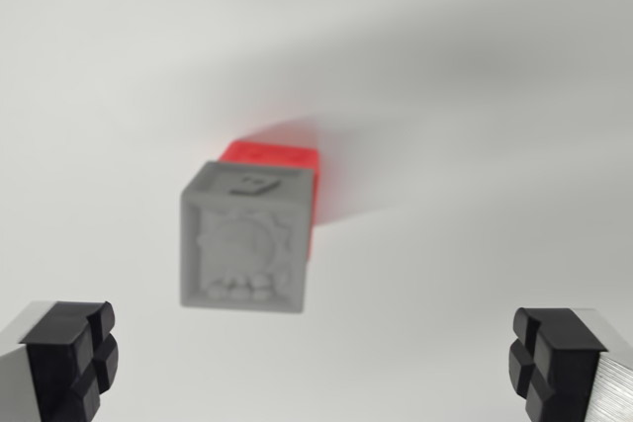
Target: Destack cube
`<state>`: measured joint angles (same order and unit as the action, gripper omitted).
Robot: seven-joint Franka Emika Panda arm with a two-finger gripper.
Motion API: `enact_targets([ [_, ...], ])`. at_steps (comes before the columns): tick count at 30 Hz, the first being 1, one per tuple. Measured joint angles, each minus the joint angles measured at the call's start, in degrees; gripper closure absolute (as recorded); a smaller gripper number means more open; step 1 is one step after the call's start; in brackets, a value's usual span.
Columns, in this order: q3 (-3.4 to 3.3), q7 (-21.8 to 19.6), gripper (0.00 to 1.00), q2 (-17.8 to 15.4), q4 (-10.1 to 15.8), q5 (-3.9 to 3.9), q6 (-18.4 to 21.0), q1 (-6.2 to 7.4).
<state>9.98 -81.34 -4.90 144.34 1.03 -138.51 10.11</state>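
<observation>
Gripper [315, 363] fingers spread wide apart, empty. Grey cube [247, 239] left of centre between and beyond fingertips, against red cube [275, 157] behind.

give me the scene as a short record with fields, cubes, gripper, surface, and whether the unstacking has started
top cube: grey plastic cube with embossed relief faces, nearest the camera, blurred
bottom cube: red plastic cube, mostly hidden behind the grey one, only its upper edge and the wrist view's right side showing
stack state: grey cube apparently still on the red cube
gripper: gripper open, black finger pads wide apart at the lower corners, holding nothing
contact: no pad touches either cube
surface: plain white tabletop, shadow beside the cubes
unstacking: not yet started
</observation>
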Motion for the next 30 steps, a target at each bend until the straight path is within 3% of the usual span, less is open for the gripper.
enact_targets([
  [13, 2.87, -6.8, 0.0, 0.0, 2.6, 0.56, -3.6, 2.74],
  [18, 2.91, -7.4, 0.0, 2.6, 3.1, 0.11, -6.5, 2.65],
  [26, 2.73, -8.6, 0.0, 6.6, 3.6, -1.49, -10.9, 2.62],
  [30, 2.54, -9.5, 0.0, 9.1, 3.7, -2.72, -13.5, 2.62],
])
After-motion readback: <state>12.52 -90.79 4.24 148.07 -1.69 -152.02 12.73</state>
